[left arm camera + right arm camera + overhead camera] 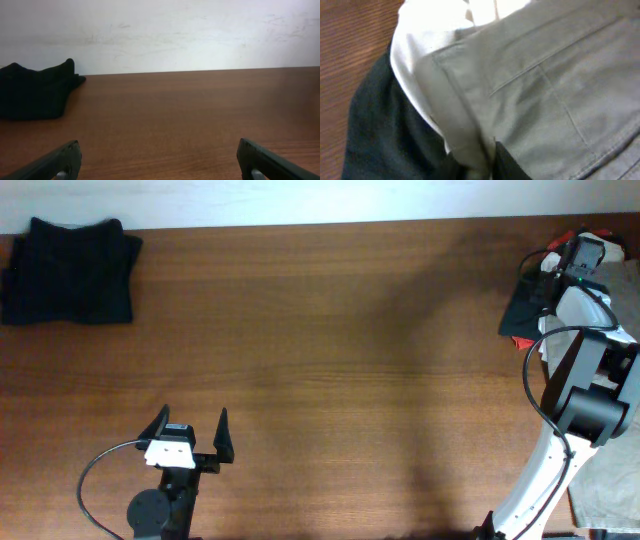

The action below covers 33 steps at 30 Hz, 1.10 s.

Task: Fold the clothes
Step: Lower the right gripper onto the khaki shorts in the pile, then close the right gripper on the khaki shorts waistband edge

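— What lies on the tabletop (330, 350)?
— A folded black garment (68, 272) in the far left corner. At the right edge there's a heap: black cloth (380, 130) touching the wood, with a white garment (425, 30) and khaki shorts (560, 90) over it.

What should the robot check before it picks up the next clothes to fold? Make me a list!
1. Left fingers open and holding nothing: ok.
2. Bare table in the middle for spreading: ok.
3. Black folded garment out of the way at the far left corner: ok.
4. Khaki shorts apart from the white garment and black garment: not ok, they lie piled together.
5. Right fingers gripping the shorts: cannot tell, only a dark tip shows against the cloth.
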{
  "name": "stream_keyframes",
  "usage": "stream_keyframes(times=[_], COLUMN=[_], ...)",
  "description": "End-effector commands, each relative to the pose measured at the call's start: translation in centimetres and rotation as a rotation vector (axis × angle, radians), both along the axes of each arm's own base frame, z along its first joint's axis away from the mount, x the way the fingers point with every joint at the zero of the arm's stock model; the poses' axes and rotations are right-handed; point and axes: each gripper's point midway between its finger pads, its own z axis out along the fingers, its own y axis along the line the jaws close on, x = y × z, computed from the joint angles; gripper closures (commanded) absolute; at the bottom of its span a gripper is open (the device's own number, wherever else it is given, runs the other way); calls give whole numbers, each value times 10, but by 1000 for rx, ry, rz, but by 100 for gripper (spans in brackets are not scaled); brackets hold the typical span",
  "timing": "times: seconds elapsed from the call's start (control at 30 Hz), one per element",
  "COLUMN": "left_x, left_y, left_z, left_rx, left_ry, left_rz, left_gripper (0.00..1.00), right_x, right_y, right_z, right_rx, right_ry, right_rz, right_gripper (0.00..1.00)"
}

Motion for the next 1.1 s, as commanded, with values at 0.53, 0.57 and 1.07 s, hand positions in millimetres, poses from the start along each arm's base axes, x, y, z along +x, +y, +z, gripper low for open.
stream_keyframes(times=[0.53, 0.57, 1.07], left_x=[0, 0, 0], left_y=[-1, -1, -1], left_z=[-3, -3, -3], left_rx=[11, 11, 11], left_ry=[2, 2, 2], left_rz=[-5, -5, -5], left_gripper=[1, 1, 1], right_x=[4, 3, 1], right_y=[-7, -7, 7], right_z=[87, 103, 53], right_rx=[-47, -56, 5], right_ry=[-112, -134, -15], right_rz=[-69, -69, 12], right_gripper=[96, 96, 71])
